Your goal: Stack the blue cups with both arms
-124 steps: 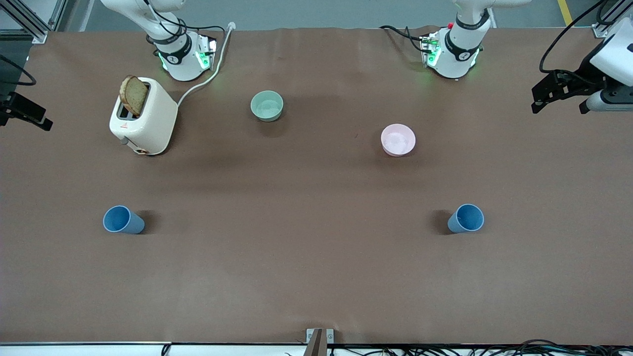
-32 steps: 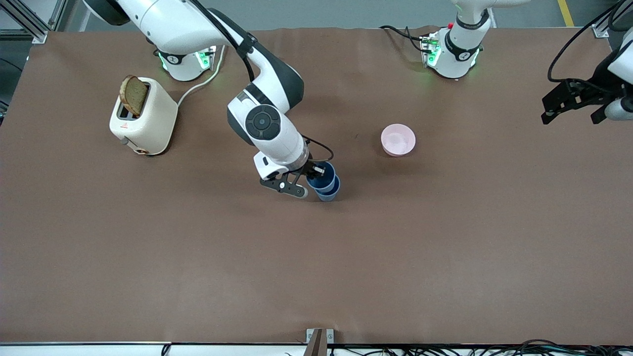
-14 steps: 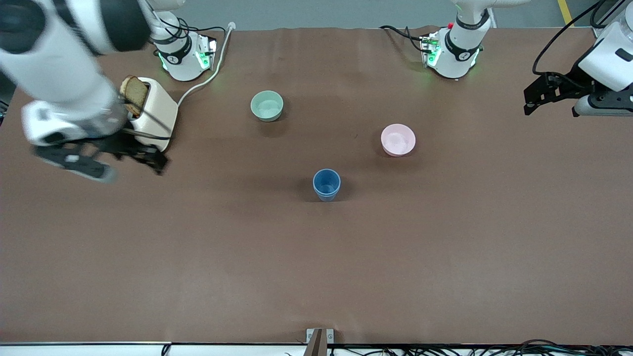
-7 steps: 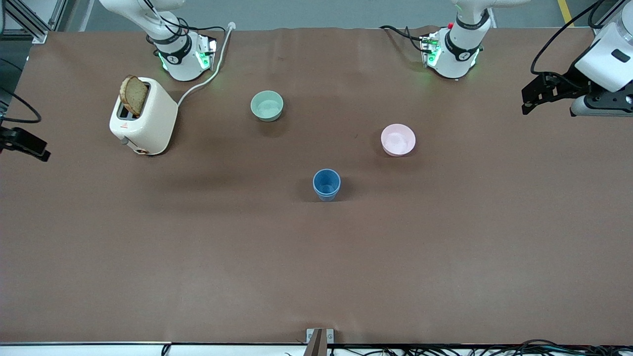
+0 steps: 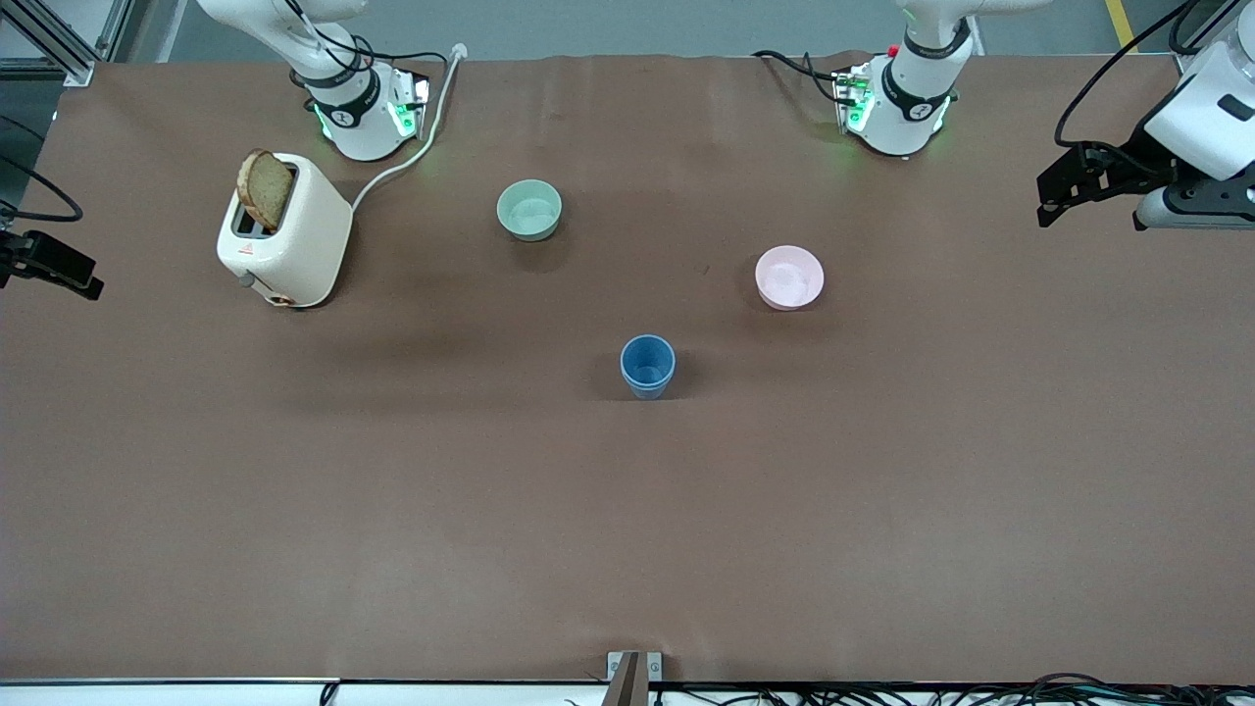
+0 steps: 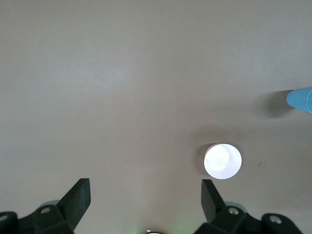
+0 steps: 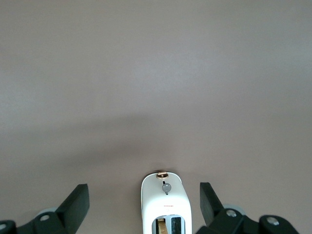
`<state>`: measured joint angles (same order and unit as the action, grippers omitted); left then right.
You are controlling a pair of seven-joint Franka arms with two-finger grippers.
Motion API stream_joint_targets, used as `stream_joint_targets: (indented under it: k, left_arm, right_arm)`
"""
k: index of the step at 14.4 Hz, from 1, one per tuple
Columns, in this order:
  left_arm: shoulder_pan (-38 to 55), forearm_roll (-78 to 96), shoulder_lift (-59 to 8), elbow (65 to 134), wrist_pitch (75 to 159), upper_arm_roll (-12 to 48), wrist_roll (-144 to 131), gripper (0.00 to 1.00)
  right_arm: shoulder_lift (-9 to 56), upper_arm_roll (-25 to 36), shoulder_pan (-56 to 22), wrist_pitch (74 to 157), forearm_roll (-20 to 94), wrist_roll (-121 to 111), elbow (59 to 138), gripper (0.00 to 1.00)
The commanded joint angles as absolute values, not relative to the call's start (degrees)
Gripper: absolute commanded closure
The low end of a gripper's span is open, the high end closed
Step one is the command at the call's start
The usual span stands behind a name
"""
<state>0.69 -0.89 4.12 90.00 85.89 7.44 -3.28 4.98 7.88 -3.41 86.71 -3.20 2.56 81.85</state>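
Since the blue cups (image 5: 647, 366) already sit nested, one inside the other, near the middle of the worktop (image 5: 627, 510), you have little left to do but park both arms cleanly. Keep the left hand (image 6: 145, 200) high over the worktop's edge at the left arm's end, its fingers spread wide with nothing between them. The right hand (image 7: 144, 200) hangs just off the edge at the right arm's end, equally wide and empty. Judge the stack before you stop: the inner rim looks level with the outer one, so it seems seated rather than cocked.

Both cups are smooth tapered plastic, light and likely to tip if brushed. A pink bowl (image 5: 789, 277) sits farther from the front camera, toward the left arm's end; a pale green bowl (image 5: 529, 209) lies farther still, toward the right arm's end. Both are round, shallow and matte. A glossy cream toaster (image 5: 285, 243) holds a slice of brown bread (image 5: 265, 188) upright.
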Motion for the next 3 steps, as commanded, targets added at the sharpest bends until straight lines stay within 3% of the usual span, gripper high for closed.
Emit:
stream_joint_targets:
  k: [1, 3]
  left_arm:
    - [0.4, -1.1, 4.0, 88.9, 85.2, 7.6, -2.5, 0.0]
    - [0.4, -0.7, 4.0, 88.9, 85.2, 7.6, -2.5, 0.0]
  right_arm:
    - [3.1, 7.4, -1.8, 86.7, 0.1, 1.8, 84.2, 0.0]
    - [3.1, 8.3, -1.8, 86.6, 0.4, 1.7, 84.3, 0.0]
